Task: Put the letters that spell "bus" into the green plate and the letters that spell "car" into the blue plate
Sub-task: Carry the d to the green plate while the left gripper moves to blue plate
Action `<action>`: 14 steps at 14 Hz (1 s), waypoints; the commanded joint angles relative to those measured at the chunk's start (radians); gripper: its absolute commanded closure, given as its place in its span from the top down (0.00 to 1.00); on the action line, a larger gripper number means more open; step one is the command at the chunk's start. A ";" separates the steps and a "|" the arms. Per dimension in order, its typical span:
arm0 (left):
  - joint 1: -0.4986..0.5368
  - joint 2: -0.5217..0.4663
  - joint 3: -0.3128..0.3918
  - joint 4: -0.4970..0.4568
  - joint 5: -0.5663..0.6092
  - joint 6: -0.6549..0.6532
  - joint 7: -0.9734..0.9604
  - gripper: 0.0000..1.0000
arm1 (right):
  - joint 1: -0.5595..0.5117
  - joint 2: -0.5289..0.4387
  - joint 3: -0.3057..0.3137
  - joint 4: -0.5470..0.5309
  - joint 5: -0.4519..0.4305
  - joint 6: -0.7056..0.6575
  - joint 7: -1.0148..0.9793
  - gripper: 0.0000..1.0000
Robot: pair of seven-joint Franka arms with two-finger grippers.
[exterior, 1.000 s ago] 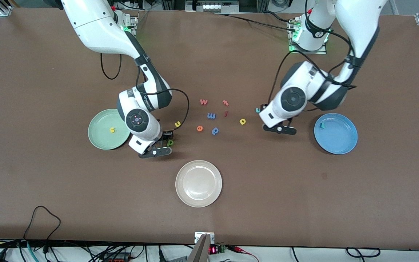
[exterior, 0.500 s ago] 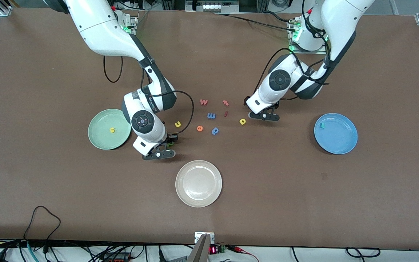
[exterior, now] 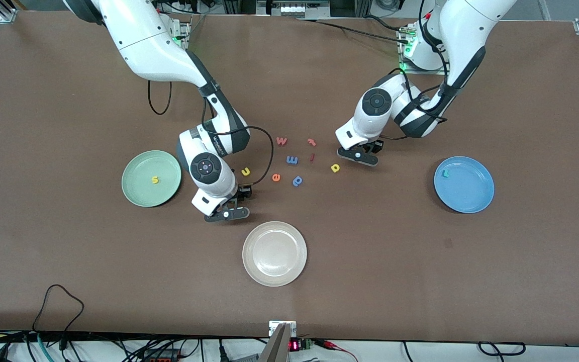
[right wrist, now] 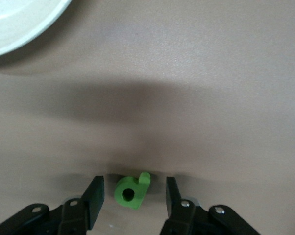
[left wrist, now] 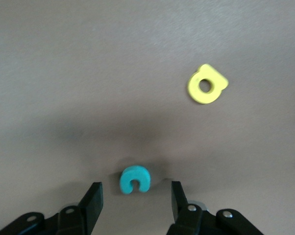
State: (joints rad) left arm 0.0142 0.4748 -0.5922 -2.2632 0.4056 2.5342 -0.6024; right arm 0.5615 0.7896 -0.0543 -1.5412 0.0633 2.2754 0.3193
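My right gripper (right wrist: pixel 134 193) is low over the table between the green plate (exterior: pixel 141 193) and the white plate, open, its fingers (right wrist: pixel 92 198) either side of the green "b" (right wrist: pixel 132 191) without touching it. My left gripper (left wrist: pixel 135 195) is open too, straddling the teal "c" (left wrist: pixel 135 178) with gaps on both sides. The yellow "a" (left wrist: pixel 207 84) lies close by (exterior: pixel 335 168). In the front view both grippers (exterior: pixel 228 205) (exterior: pixel 364 152) hide their letters. The yellow "s" (exterior: pixel 155 179) lies in the green plate and the teal "r" (exterior: pixel 445 173) in the blue plate (exterior: pixel 470 193). The "u" (exterior: pixel 246 171) rests beside the right arm's wrist.
A white-cream plate (exterior: pixel 274 254) sits nearer the front camera than the letters. Between the arms lie a red "w" (exterior: pixel 281 141), red "t" (exterior: pixel 311 142), blue "m" (exterior: pixel 292 160), orange "e" (exterior: pixel 276 177) and blue "p" (exterior: pixel 297 180).
My left arm swung from beside the blue plate toward the middle letters, coming over the teal "c" with its jaws narrowing. My right gripper shifted slightly and now covers the green "b".
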 commanded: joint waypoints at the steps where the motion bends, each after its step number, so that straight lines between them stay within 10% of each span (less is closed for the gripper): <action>1: 0.006 0.030 0.000 0.001 0.032 0.040 -0.007 0.54 | 0.008 0.019 -0.007 0.021 0.004 0.001 0.009 0.59; 6: 0.009 0.025 0.002 0.001 0.032 0.032 -0.008 0.14 | 0.008 0.020 -0.007 0.021 0.003 0.001 0.006 0.40; 14: 0.165 -0.085 0.005 0.241 0.033 -0.515 0.273 0.12 | 0.009 0.016 -0.007 0.021 0.006 -0.007 0.014 0.10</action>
State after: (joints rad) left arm 0.0797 0.3995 -0.5857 -2.0905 0.4172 2.1042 -0.4858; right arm 0.5622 0.7949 -0.0551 -1.5384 0.0631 2.2748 0.3192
